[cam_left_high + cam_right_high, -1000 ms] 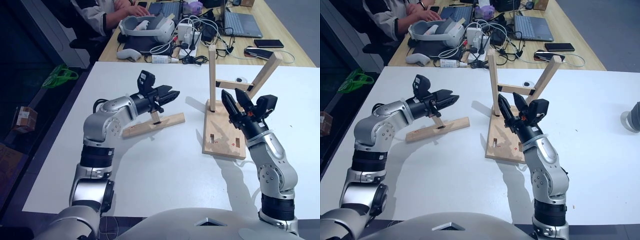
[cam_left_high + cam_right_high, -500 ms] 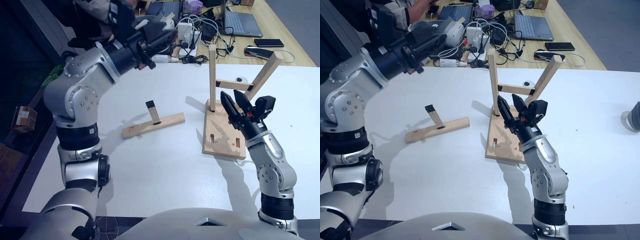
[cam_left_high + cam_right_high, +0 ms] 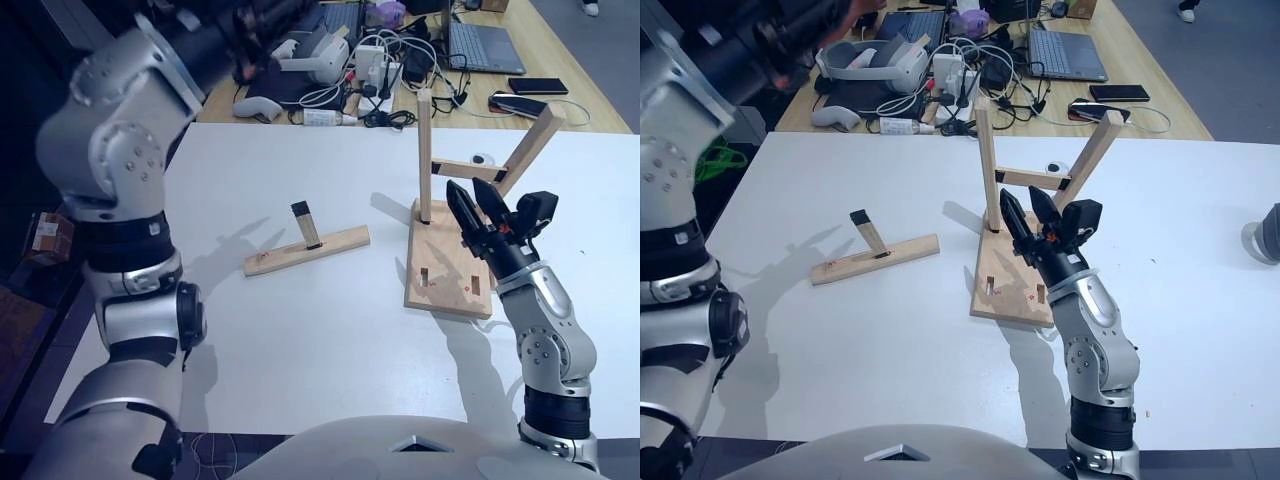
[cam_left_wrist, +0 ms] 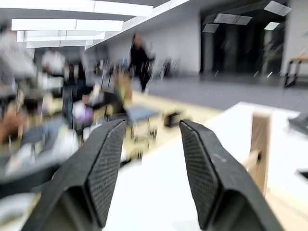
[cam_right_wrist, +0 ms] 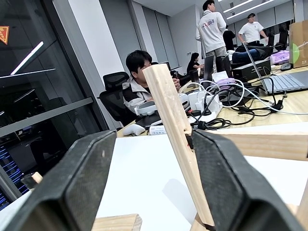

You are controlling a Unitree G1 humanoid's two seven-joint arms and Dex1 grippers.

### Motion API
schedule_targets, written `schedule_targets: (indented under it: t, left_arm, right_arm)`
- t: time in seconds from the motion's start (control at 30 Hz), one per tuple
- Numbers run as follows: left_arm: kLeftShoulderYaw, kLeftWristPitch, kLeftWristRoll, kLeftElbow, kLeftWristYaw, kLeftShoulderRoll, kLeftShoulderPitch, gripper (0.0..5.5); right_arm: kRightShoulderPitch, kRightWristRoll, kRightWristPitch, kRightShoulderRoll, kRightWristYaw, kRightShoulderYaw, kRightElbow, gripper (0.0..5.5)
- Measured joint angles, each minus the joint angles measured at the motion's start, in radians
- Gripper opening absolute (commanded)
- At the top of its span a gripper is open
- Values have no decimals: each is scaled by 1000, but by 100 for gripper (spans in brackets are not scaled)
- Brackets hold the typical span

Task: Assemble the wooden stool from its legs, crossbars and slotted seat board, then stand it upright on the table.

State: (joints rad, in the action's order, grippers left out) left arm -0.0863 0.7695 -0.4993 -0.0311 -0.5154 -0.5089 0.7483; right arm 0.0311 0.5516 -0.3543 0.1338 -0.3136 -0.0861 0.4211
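Note:
The slotted seat board [image 3: 445, 265] lies flat on the white table. One leg [image 3: 425, 150] stands upright in it, a second leg [image 3: 530, 148] leans, and a crossbar [image 3: 468, 170] joins them. My right gripper [image 3: 476, 207] is open just above the board, its fingers close to the upright leg [image 5: 173, 130] without touching it. A loose leg with a short dark-tipped crossbar [image 3: 310, 247] lies mid-table. My left arm [image 3: 130, 90] is raised high at the far left, and the left gripper [image 4: 153, 127] is open and empty.
Behind the table a desk holds laptops [image 3: 480, 45], a headset [image 3: 310, 50], cables and a phone [image 3: 537, 87]. A grey object [image 3: 1265, 235] sits at the table's right edge. The near half of the white table [image 3: 300, 340] is bare.
My left arm has swung up and away from the loose leg piece to high above the table's far left. The right gripper has stayed by the upright leg.

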Motion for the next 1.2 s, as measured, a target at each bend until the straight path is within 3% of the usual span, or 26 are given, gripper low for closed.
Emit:
schedule_targets:
  t: [0.1,0.3,0.5,0.6,0.73,1.03,1.2]
  left_arm:
    - [102,45,29,25,12,58,-219,209]
    - [165,-51,115,68,3,69,-230,209]
    - [78,33,59,-68,32,71,-208,209]
    - [-39,73,-76,-227,59,97,-34,209]
    - [-97,109,-168,-273,78,112,23,209]
    - [179,47,23,-88,27,102,-302,209]
    - [165,24,35,-71,34,124,-302,209]
  right_arm:
    - [2,0,0,6,-2,-5,0,288]
    - [3,0,0,27,-8,-7,-2,288]
    - [2,1,0,32,-6,-7,-4,288]
    - [2,1,0,32,-6,-8,-4,288]
    - [2,1,1,27,-4,-7,-5,288]
    - [2,1,7,22,-3,-5,-7,288]
    - [3,2,7,22,-3,-5,-8,288]
